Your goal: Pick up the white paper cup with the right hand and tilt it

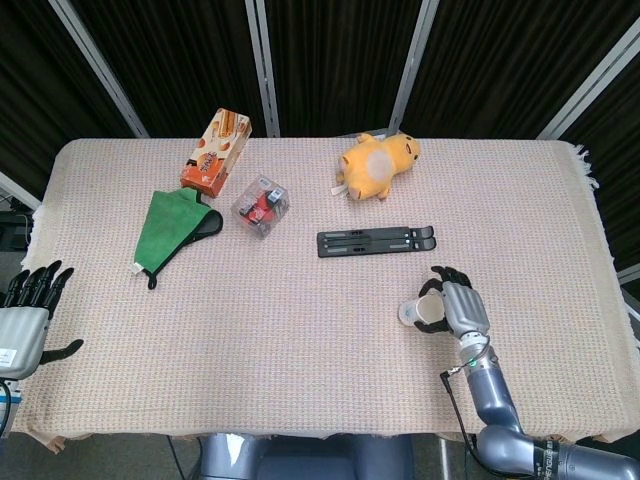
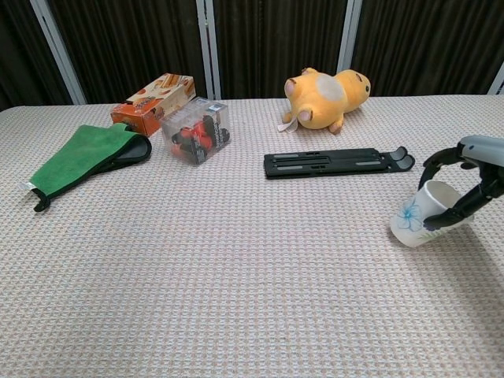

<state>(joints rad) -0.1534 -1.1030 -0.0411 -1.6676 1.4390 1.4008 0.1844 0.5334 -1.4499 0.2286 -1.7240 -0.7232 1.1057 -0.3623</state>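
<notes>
Fingers (image 2: 438,160) of right hand (image 1: 462,309) wrapped dark around white paper cup (image 2: 420,215), thumb under, others over the rim side (a firm hold, by the look of the chest view). Cup lifted clear of the desk (image 1: 300,330) and tilted, base swung toward the middle of the desk, mouth toward the hand; blue flower print showing on its side. Seen from the head view, cup (image 1: 421,312) held near the front right part of the desk, just ahead of the black folding stand (image 1: 378,242). Right forearm rising from the front edge, silver wrist angled inward.

Left hand (image 1: 22,318) parked off the front left corner, palm-back up, fingers (image 1: 34,283) spread and straight, holding nothing.

Count of things on the woven cloth: one cup, one black stand, one yellow plush toy (image 1: 378,164) lying at the back, one orange carton (image 1: 214,151) at back left, one clear box (image 1: 261,207) with red contents beside it, one green cloth (image 1: 173,226) lying over a dark item (too hidden to name).
</notes>
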